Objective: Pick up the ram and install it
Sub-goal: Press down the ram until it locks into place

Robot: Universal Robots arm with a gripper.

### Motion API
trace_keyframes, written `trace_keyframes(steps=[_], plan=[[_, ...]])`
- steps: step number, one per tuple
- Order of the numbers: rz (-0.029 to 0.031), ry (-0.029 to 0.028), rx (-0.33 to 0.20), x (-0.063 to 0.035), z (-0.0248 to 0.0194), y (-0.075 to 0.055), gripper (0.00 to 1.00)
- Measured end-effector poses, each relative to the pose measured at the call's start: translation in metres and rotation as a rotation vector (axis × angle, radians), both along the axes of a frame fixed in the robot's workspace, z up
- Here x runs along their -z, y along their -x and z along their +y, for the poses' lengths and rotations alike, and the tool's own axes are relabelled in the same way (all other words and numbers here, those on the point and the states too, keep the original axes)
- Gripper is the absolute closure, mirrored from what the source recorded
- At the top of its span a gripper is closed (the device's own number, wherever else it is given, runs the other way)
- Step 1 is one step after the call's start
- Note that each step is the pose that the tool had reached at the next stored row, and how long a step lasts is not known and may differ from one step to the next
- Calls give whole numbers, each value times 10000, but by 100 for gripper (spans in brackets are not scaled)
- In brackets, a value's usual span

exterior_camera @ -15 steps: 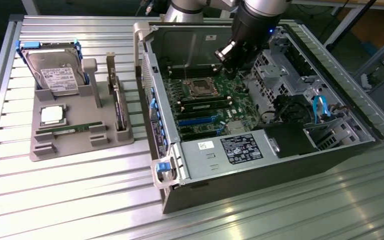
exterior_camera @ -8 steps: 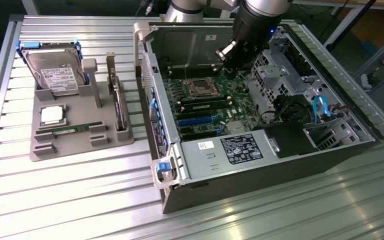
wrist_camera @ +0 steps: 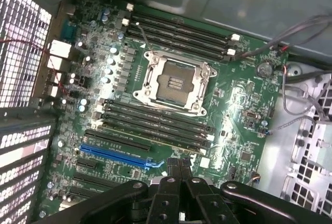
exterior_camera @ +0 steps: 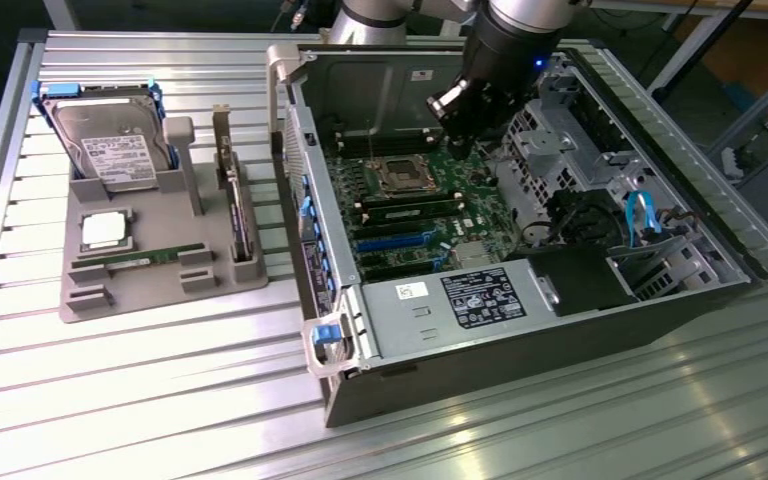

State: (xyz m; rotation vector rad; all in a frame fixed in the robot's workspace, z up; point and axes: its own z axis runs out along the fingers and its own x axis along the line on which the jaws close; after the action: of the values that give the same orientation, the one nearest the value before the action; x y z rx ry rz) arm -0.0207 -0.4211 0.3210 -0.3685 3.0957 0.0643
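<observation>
My gripper is shut, its two dark fingers pressed together with nothing visible between them. It hangs inside the open computer case, low over the motherboard. A ram stands on edge in one of the long slots beside the empty CPU socket. My fingertips sit just over the end of that stick nearest them. In the exterior view the gripper hovers at the far side of the board, close to the socket. Another narrow green stick lies in the grey tray.
The tray at the exterior view's left also holds a hard drive, a square silver chip and an upright expansion card. Loose cables and a metal drive cage crowd the case beside the arm. A blue slot lies near my fingers.
</observation>
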Motion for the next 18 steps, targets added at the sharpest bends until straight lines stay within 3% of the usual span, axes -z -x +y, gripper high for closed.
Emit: trace_keyframes(steps=[4,13,18], plan=[[0,0,1080,1,0,0,90],[0,0,2793,2,0,0,90],[0,0,2840,2,0,0,90]])
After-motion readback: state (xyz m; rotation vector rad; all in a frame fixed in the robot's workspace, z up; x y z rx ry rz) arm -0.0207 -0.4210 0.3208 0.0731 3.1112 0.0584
